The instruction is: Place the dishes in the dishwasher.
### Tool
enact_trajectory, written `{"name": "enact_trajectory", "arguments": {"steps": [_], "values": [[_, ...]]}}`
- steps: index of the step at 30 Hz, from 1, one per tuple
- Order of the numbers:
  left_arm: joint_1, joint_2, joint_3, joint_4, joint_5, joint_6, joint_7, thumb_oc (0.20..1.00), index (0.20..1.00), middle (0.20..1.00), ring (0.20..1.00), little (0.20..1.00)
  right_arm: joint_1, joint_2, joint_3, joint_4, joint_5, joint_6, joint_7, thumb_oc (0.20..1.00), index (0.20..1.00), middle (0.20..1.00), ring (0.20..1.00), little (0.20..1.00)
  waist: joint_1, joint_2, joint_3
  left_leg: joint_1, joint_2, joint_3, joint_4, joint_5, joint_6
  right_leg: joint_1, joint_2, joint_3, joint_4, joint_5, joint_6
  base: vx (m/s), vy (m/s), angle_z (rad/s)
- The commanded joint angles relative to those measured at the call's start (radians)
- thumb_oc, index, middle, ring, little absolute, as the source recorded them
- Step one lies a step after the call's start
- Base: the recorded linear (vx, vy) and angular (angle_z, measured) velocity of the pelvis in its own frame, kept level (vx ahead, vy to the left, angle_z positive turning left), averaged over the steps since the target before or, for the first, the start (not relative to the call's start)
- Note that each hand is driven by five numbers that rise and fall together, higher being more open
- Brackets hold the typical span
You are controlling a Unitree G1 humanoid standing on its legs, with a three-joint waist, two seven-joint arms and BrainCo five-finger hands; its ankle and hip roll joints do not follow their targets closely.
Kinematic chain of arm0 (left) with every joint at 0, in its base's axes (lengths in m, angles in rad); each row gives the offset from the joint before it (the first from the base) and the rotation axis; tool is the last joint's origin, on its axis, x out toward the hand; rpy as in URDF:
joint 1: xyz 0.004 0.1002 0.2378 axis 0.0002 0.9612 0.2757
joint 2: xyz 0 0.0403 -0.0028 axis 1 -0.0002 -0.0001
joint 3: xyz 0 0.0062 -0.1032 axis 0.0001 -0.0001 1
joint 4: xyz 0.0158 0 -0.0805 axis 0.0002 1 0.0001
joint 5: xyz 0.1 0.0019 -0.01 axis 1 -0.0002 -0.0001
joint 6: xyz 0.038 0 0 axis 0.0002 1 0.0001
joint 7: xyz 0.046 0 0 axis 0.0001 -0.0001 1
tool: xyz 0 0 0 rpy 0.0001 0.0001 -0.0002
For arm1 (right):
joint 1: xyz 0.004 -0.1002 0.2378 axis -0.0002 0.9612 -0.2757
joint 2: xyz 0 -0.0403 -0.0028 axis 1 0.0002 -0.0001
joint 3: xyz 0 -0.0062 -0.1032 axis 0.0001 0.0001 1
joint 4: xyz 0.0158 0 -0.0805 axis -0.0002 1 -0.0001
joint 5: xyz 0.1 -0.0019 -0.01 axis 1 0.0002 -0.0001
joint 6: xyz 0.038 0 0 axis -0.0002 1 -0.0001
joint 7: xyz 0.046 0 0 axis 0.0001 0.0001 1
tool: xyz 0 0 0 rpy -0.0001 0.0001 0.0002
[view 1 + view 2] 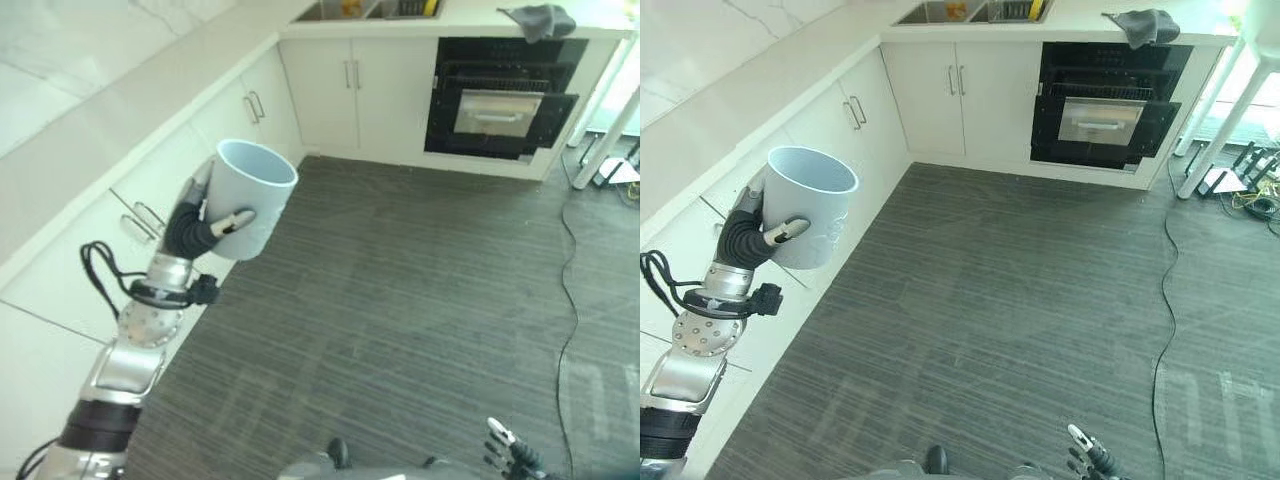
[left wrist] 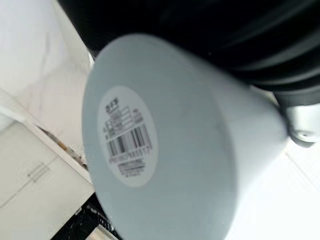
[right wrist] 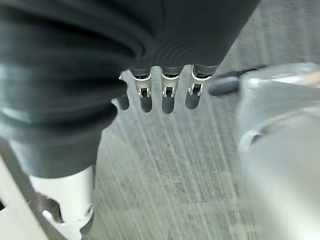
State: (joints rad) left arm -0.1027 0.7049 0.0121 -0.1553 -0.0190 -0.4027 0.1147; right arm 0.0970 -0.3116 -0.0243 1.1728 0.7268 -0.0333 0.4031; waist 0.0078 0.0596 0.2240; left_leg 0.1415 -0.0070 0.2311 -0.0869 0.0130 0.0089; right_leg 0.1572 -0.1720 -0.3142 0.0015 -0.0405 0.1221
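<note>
A pale blue-grey cup (image 1: 250, 195) is held upright in the air beside the left cabinets, with my left hand (image 1: 195, 228) shut round its side and the thumb across its wall. In the left wrist view the cup's base (image 2: 127, 135) carries a white barcode label. The dishwasher (image 1: 500, 100) is the dark appliance in the far wall, its door partly down and a rack showing inside. My right hand (image 1: 512, 455) hangs low near the floor, fingers (image 3: 167, 95) relaxed and holding nothing.
White cabinets (image 1: 250, 110) under a pale counter run along the left and meet the far wall. A sink (image 1: 370, 8) sits in the far counter, and a grey cloth (image 1: 540, 20) lies above the dishwasher. White table legs (image 1: 610, 120) stand at the far right.
</note>
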Motion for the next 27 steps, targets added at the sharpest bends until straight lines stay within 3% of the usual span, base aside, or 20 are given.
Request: {"name": "enact_trajectory", "arguments": {"steps": [1,6,12,15,17,21,23,27], "values": [[-0.076,0.007,0.008,-0.034,0.017,-0.048,0.017,0.2,0.2,0.2,0.2,0.2,-0.026,0.009,0.035,0.018,0.006,-0.038,0.053,1.0,1.0,1.0,1.0,1.0,-0.008,-0.003,-0.025,0.013,0.021,-0.02,0.045,-0.082,-0.021,-0.026,0.043,-0.016,0.068,-0.05,0.001,-0.02,0.048,-0.2],[-0.133,0.004,-0.047,-0.049,0.043,-0.023,-0.015,0.2,0.2,0.2,0.2,0.2,-0.029,0.021,0.056,0.005,-0.012,-0.047,0.073,1.0,1.0,1.0,1.0,1.0,-0.024,-0.009,-0.038,0.032,0.013,0.016,0.009,-0.077,-0.019,-0.015,0.04,-0.008,0.001,-0.004,0.026,-0.01,-0.003,-0.15],[-0.163,0.011,-0.073,-0.05,-0.006,-0.05,-0.055,0.2,0.2,0.2,0.2,0.2,-0.029,0.012,0.044,0.018,-0.016,-0.067,0.077,1.0,1.0,1.0,1.0,1.0,-0.048,-0.017,-0.046,0.042,0.01,0.044,0.011,-0.087,-0.018,-0.007,0.053,0.027,-0.05,0.023,0.03,-0.02,-0.031,-0.16],[-0.24,0.02,-0.138,-0.03,-0.033,-0.065,-0.083,0.2,0.2,0.2,0.2,0.2,-0.019,0.003,0.044,-0.015,0.002,-0.081,0.06,1.0,1.0,1.0,1.0,1.0,-0.111,-0.028,-0.049,0.065,0.003,0.082,0.013,-0.099,-0.007,-0.022,0.063,0.116,-0.074,0.06,0.041,0.01,0.025,-0.72],[-0.313,0.017,-0.192,-0.014,-0.039,-0.045,-0.093,0.2,0.2,0.2,0.2,0.2,0.006,0.005,0.027,-0.011,0.033,-0.071,0.038,1.0,1.0,1.0,1.0,1.0,-0.154,-0.028,-0.047,0.069,0.006,0.095,0.013,-0.102,0.001,-0.056,0.069,0.164,-0.025,0.053,0.045,0.0,0.027,-0.84],[-0.343,0.019,-0.22,0.006,0.02,-0.006,-0.032,0.2,0.2,0.2,0.2,0.2,0.019,0.015,0.03,-0.01,-0.018,-0.049,0.013,1.0,1.0,1.0,1.0,1.0,-0.168,-0.026,-0.04,0.103,0.025,0.207,0.008,-0.119,-0.011,-0.097,0.034,0.043,0.026,0.049,0.073,0.01,-0.048,-0.83],[-0.33,0.01,-0.22,0.003,0.044,0.012,0.0,0.2,0.2,0.2,0.2,0.2,0.026,0.012,0.021,0.011,-0.073,-0.04,0.011,1.0,1.0,1.0,1.0,1.0,-0.167,-0.029,-0.037,0.099,0.03,0.23,0.036,-0.135,-0.007,-0.094,0.032,0.025,0.009,0.055,0.065,0.02,-0.147,-1.69],[-0.303,-0.001,-0.217,-0.005,0.032,0.002,0.002,0.2,0.2,0.2,0.2,0.2,0.028,-0.008,0.008,0.05,-0.138,-0.082,0.035,1.0,1.0,1.0,1.0,1.0,-0.158,-0.03,-0.039,0.086,0.044,0.256,0.083,-0.153,-0.008,-0.068,0.043,0.004,-0.01,0.04,0.038,0.01,-0.1,-0.4]]}}
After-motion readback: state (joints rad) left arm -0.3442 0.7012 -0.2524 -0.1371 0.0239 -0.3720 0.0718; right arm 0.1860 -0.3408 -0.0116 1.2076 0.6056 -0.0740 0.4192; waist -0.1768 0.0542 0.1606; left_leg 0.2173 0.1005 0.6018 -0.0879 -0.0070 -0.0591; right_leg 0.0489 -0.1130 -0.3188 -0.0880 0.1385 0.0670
